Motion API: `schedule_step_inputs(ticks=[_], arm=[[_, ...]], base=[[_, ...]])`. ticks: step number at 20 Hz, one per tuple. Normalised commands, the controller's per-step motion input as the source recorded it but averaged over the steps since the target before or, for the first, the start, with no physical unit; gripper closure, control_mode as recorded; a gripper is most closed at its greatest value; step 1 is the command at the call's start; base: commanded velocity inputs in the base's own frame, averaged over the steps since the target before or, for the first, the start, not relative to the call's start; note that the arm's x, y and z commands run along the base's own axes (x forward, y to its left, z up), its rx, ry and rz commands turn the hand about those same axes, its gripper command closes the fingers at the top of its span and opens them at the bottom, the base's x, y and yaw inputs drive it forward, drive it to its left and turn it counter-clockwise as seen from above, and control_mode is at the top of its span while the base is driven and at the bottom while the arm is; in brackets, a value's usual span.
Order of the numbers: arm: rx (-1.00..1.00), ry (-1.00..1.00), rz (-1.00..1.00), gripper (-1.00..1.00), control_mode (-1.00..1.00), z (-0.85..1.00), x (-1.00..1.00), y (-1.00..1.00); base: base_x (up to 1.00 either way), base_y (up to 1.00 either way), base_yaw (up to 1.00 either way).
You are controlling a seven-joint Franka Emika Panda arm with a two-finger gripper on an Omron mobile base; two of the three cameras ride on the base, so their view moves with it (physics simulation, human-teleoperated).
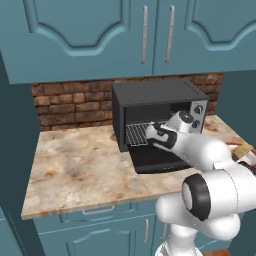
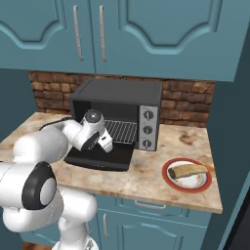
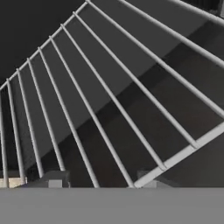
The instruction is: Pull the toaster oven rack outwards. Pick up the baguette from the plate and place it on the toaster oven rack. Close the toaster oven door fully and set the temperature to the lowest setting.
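at the oven mouth, gripper on the rack's front edge

from the left base view the gripper (image 1: pixel 151 135) sat at the rack (image 1: pixel 136 133), over the lowered door (image 1: pixel 152 159) of the oven (image 1: pixel 155 102); i could not tell whether its jaws were clamped or loose. from the right base view the baguette (image 2: pixel 189 170) lay on its plate (image 2: pixel 172 184), well apart. from the hand view the wires ran close, both tips cropped; pulling straight and level would seem best.
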Motion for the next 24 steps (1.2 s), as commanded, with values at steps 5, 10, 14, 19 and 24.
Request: schedule_step_inputs(ticks=[5,10,14,19,24], arm=[[-0.26,0.42,0.03,1.0,-1.0,-0.12,0.0,0.0],[-0.08,0.13,0.04,1.0,-1.0,-0.37,-0.32,0.0],[-0.07,0.07,0.05,1.0,-1.0,-0.38,-0.47,0.0],[-0.07,0.04,0.05,1.0,-1.0,-0.48,-0.59,0.0],[-0.02,0.0,0.04,1.0,-1.0,-0.34,-0.71,0.0]], base=[[0.0,0.0,0.0],[0.0,0.0,0.0],[0.0,0.0,0.0],[0.0,0.0,0.0],[0.0,0.0,0.0]])
